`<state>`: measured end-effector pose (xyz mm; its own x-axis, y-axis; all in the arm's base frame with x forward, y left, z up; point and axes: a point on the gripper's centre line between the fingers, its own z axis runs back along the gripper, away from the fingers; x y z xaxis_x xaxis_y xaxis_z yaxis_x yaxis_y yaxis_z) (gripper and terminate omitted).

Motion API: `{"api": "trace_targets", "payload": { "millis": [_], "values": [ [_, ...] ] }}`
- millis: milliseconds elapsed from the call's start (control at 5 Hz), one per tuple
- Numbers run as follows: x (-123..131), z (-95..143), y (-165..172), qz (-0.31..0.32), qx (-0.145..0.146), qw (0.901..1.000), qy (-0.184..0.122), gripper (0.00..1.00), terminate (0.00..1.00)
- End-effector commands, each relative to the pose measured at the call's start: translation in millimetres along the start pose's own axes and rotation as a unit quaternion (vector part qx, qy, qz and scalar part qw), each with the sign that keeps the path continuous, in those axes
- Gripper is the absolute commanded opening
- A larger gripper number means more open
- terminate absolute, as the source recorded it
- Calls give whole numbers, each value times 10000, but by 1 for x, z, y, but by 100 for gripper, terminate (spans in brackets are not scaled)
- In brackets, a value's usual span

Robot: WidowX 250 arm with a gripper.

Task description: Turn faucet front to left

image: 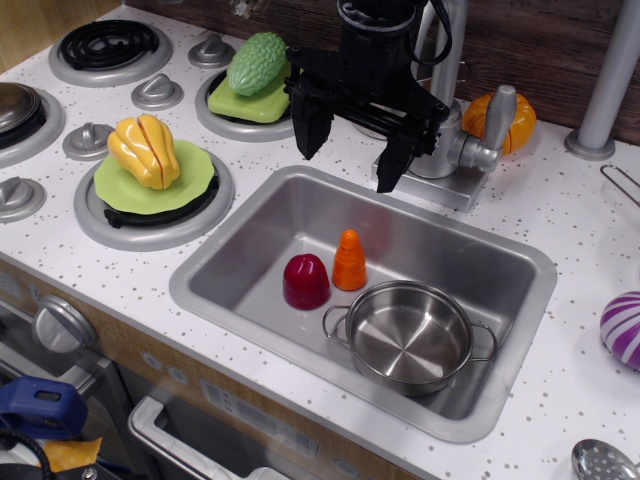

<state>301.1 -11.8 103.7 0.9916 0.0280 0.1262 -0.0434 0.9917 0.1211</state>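
Behind the sink's back rim, on the white speckled counter (600,250), stands the faucet (450,150): a square base plate, a thick grey body, and a stubby lever handle sticking out to the right. Most of its upper part is hidden behind my arm, so I cannot tell where the spout points.

My gripper (350,150) hangs just in front and to the left of the faucet, above the sink's back edge. Its two black fingers are spread wide apart and point downward, holding nothing. One fingertip is close to the base plate; whether it touches I cannot tell. My black wrist rises straight up behind it, out of the top of the view.

Just behind the lever sits an orange pumpkin (515,120). A plain grey pole (610,90) stands further right.

The steel sink (250,240) holds a dark red piece (306,281), an orange carrot (349,260) upright beside it, and a small steel pot (412,335) near the front.

To the left are stove burners: one carries a green plate with a bumpy green gourd (257,62), another a green plate with a yellow pepper (146,150). Grey knobs (157,92) lie between them. A purple striped ball (625,328) is at the right edge. A wooden wall (540,45) backs the counter.
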Motion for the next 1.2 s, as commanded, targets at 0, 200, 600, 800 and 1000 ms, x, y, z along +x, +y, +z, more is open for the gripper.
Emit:
{"api": "trace_targets", "payload": {
  "millis": [0,200,600,800,1000],
  "values": [
    [0,0,0,0,0,10000,0,100,0],
    [4,-3,-8,45,-25,9996,-284,100,0],
    [7,8,-35,274,-122,9987,-412,100,0],
    [9,11,-49,275,-225,9983,-471,100,0],
    [15,15,-56,153,-249,9979,-575,100,0]
  ]
}}
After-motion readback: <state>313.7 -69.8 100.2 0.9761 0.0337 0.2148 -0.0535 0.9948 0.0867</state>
